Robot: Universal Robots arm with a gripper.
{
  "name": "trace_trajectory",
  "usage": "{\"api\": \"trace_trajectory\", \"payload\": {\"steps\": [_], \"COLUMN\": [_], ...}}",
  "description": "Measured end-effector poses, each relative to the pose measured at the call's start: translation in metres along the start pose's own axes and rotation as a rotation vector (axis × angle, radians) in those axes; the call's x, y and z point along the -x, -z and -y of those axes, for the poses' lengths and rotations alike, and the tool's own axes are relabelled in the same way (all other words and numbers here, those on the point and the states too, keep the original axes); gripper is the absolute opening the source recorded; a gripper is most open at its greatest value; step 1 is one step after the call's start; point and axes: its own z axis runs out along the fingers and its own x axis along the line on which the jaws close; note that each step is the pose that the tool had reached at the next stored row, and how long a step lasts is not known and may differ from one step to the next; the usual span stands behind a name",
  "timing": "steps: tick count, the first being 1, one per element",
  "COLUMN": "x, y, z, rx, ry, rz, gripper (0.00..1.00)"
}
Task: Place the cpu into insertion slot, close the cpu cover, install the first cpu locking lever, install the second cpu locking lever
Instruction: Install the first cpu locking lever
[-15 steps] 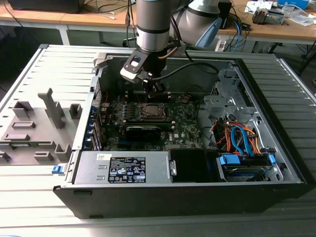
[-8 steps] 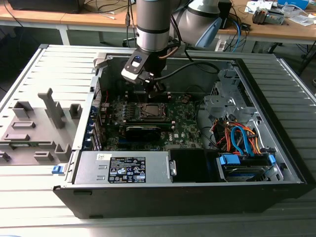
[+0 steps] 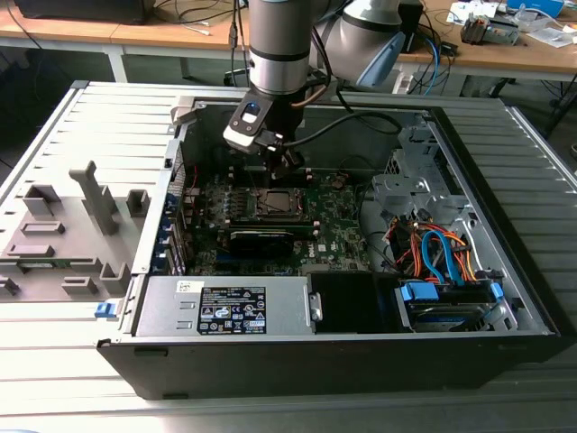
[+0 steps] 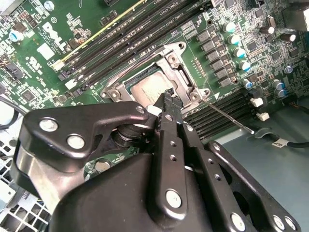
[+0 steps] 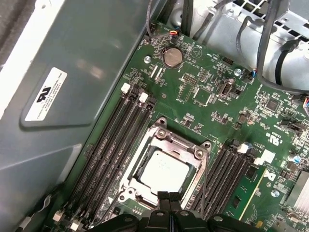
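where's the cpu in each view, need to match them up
Exterior view: the cpu sits mid-motherboard, under the pincer.
Second wrist view: silvery face partly behind the pincer's tip.
First wrist view: pale square inside the cpu cover.
Shared landmark: long black memory slots flanking both sides.

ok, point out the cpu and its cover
Silvery square metal cpu (image 5: 163,170), first wrist view, centre of its face.
Silver-grey metal frame cpu cover (image 5: 139,166), first wrist view, side rail of frame.
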Motion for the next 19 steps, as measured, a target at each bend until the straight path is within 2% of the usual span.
{"api": "trace_trajectory", "payload": {"steps": [8, 9, 11, 19], "x": [0.0000, 0.0000, 0.0000, 0.0000], "y": [0.0000, 0.0000, 0.0000, 0.0000], "z": [0.0000, 0.0000, 0.0000, 0.0000], "rx": [0.0013, 0.0016, 0.0035, 0.0048], "ry": [0.035, 0.045, 0.096, 0.130], "rz": [0.0006, 0.0009, 0.0018, 0.0024], "gripper": [0.11, 0.11, 0.11, 0.11]}}
